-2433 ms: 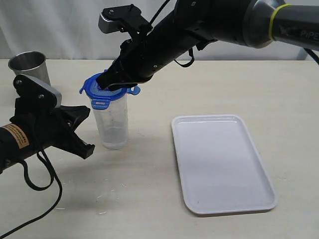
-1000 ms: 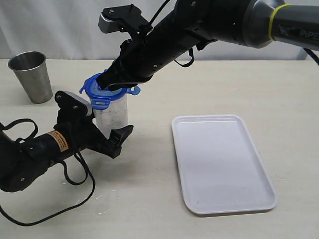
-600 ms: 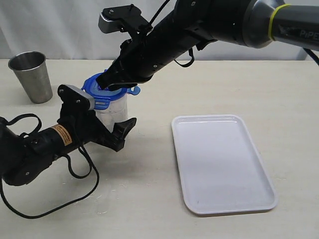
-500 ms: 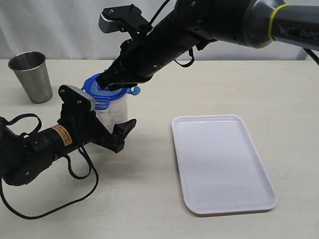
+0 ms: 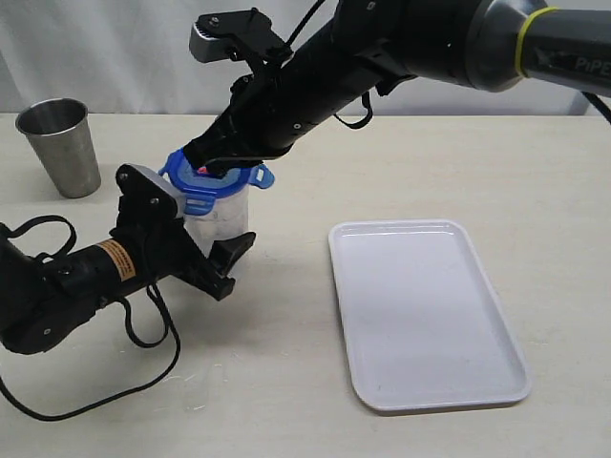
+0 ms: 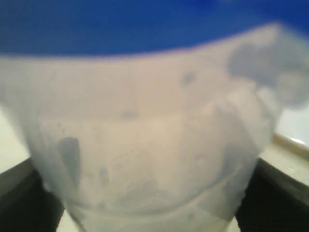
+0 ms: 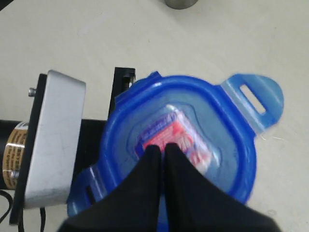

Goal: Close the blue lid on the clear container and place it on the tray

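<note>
Blue lid (image 5: 202, 191) sits on top of clear container (image 5: 220, 224), which stands upright on desk (image 5: 286, 382), left of tray (image 5: 430, 226) and not on it

- Right claw (image 7: 161, 148): fingers pressed together, tips on the lid's centre. Likely used as a blunt pusher to seat the lid
- Side flap (image 7: 253, 99) juts outward, so apparently not snapped down
- Left claw (image 5: 212, 240): fingers apart, one on either side of the container, probably to brace it against tipping. Cannot tell whether they pinch the walls
- Metal cup (image 5: 59, 143) well off to the left, uninvolved

Writing:
- red-and-white sticker (image 7: 179, 134) on the lid, print too blurred to read
- right arm shows "PiPE", cut by the frame edge
- orange label (image 5: 115, 258) on the left arm, illegible
</note>
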Tool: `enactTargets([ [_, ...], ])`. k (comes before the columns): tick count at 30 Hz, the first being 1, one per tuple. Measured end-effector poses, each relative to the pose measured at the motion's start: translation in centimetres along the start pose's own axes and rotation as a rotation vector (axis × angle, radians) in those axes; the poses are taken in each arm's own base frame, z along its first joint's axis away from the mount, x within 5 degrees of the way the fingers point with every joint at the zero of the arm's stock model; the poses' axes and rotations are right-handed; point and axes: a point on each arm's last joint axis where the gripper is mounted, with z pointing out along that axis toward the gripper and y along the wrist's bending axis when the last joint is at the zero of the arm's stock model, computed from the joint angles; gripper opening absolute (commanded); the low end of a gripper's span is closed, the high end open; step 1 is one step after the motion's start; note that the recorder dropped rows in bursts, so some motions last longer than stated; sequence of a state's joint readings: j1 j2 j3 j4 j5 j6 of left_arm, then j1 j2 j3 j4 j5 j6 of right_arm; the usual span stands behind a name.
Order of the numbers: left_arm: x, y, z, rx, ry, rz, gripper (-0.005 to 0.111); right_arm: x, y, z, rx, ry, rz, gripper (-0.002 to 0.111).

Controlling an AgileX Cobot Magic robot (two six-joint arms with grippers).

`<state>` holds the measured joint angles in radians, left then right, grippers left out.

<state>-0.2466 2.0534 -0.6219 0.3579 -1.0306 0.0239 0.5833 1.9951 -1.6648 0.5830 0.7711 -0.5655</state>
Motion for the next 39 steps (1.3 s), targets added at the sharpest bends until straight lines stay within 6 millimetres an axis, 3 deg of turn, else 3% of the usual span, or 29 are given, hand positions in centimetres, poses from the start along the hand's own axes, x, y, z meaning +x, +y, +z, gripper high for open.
enactTargets([
  [7,-0.1,-0.8,0.0,0.095,-0.015,0.057,0.000,-0.2,0.1,-0.1,-0.005,-0.009,-0.017,0.004],
  [12,-0.2,-1.3,0.0,0.146,-0.018,0.091,0.000,-0.5,0.2,-1.3,0.029,-0.022,-0.083,0.004],
  [20,0.1,-0.6,-1.0,0.294,-0.059,0.141,0.000,-3.2,2.5,-8.2,0.084,-0.085,-0.217,0.028],
  [23,0.1,0.3,-1.7,0.329,-0.095,0.115,0.000,-2.9,3.9,-10.8,0.035,-0.007,-0.346,0.030],
  [27,-0.1,1.5,-2.2,0.447,-0.103,0.092,0.000,-1.8,4.9,-12.3,-0.037,0.098,-0.521,0.030],
  [32,-0.6,1.8,-2.3,0.647,-0.059,0.092,0.000,-0.7,5.0,-11.4,-0.094,0.134,-0.663,0.030],
  [35,-0.5,1.7,-2.4,0.681,-0.042,0.085,0.000,0.9,5.4,-9.6,-0.138,0.191,-0.764,0.030],
  [39,-0.5,1.7,-2.4,0.687,-0.037,0.081,0.000,2.3,5.8,-7.2,-0.069,0.247,-0.872,0.030],
])
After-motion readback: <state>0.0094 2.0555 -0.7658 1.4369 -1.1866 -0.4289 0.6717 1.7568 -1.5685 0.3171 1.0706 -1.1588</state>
